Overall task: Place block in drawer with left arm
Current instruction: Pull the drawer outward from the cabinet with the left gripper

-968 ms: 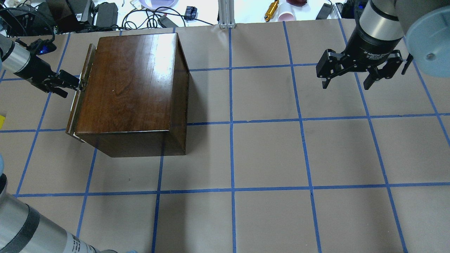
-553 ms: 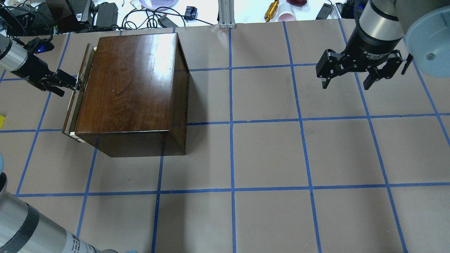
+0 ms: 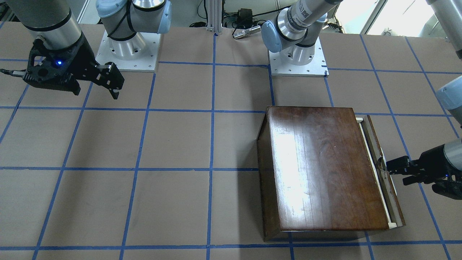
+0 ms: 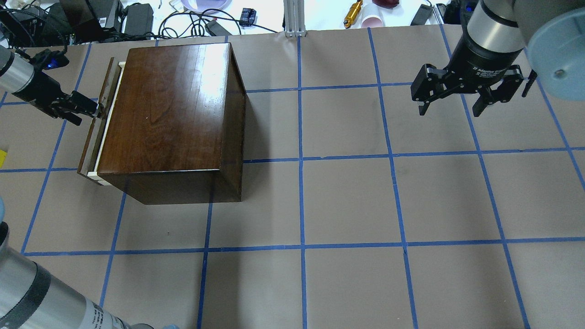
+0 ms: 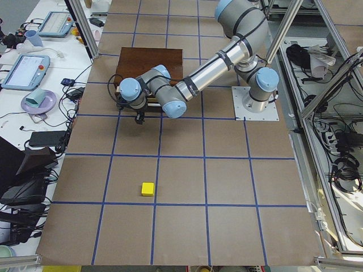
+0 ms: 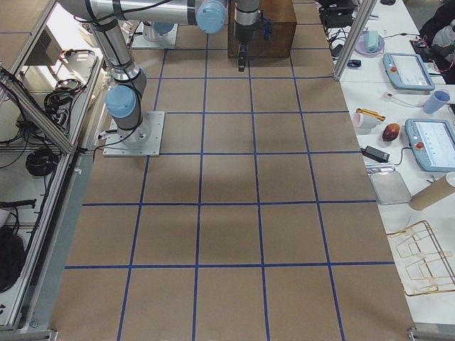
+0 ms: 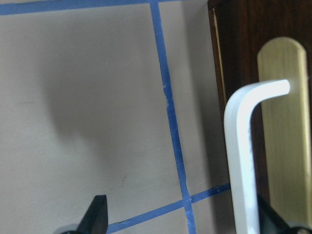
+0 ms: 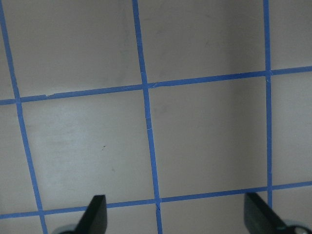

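The block [image 5: 148,188] is a small yellow cube on the table, well away from the box; it shows at the left edge of the overhead view [image 4: 2,157]. The drawer [image 4: 95,132] is pulled a little way out of the dark wooden box [image 4: 169,114], with a strip of pale wood showing. My left gripper [image 4: 89,114] is open at the drawer front [image 3: 382,177], with one finger hooked at its silver handle [image 7: 241,161]. My right gripper [image 4: 450,105] is open and empty, high over the table's far right.
Cables, power bricks and small items [image 4: 196,18] lie beyond the table's far edge. The brown paper table [image 4: 347,201] carries a blue tape grid. Both arm bases [image 3: 297,61] stand at the robot's side.
The drawer has slid further out of the box to the left, and my left gripper has moved left with it. The right arm has not moved.
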You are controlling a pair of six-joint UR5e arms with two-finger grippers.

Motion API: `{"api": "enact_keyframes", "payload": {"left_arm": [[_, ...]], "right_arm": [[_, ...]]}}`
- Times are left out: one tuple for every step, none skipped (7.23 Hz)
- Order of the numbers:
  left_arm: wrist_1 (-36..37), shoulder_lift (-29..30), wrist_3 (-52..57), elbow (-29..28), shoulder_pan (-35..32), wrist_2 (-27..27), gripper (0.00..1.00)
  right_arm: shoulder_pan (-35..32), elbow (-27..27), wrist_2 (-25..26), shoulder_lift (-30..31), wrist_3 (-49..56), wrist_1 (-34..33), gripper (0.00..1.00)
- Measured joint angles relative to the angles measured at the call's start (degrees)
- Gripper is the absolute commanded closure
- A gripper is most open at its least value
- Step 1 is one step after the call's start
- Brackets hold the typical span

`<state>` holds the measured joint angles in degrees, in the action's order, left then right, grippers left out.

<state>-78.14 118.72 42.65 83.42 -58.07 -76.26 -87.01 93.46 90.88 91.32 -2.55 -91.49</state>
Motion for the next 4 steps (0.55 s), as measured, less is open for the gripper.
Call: {"api": "enact_keyframes", "payload": {"left_arm": [[0.0,0.1,0.0,-0.4,0.0,-0.1,0.0],[0.0,0.2,0.1,-0.7,0.0,-0.3,0.0],[0.0,0.2,0.4,-0.8,0.1,-0.6,0.0],[0.0,0.3,1.0,-0.9,0.2,-0.8,0.0]], "right_arm": [[0.0,0.0,0.0,0.0,0.0,0.0,0.0],[0.0,0.0,0.0,0.0,0.0,0.0,0.0],[0.0,0.0,0.0,0.0,0.0,0.0,0.0],[0.0,0.0,0.0,0.0,0.0,0.0,0.0]]}}
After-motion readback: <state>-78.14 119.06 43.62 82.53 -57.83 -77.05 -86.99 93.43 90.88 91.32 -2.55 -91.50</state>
